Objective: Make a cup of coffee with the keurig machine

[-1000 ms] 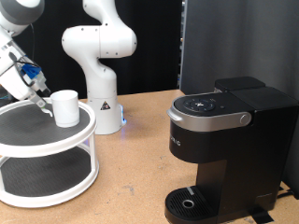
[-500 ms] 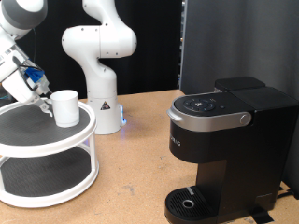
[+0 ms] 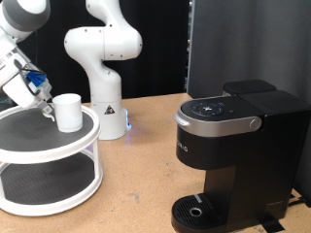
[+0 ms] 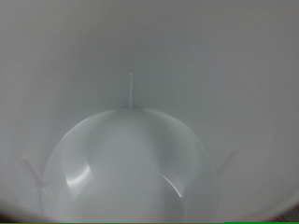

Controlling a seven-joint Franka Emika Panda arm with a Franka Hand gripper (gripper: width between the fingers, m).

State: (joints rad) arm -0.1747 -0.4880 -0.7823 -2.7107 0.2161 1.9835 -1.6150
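Brown wooden surface (image 3: 146, 184) fills the lower frame, grain and small pale scuffs visible. Black backdrop (image 3: 160, 44) across upper centre; a grey flat panel (image 3: 243, 44) stands upper right, its edge vertical. White two-tier round shelf (image 3: 49, 160) at lower left. Small blue glow (image 3: 128, 122) mid-frame on the surface. Lighting even, soft shadows.

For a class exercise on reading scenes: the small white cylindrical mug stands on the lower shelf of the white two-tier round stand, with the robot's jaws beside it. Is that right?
Not quite. The exterior view shows the small white cylindrical mug on the top shelf of the white two-tier round stand, not the lower one. The rest holds: the gripper is right beside it.
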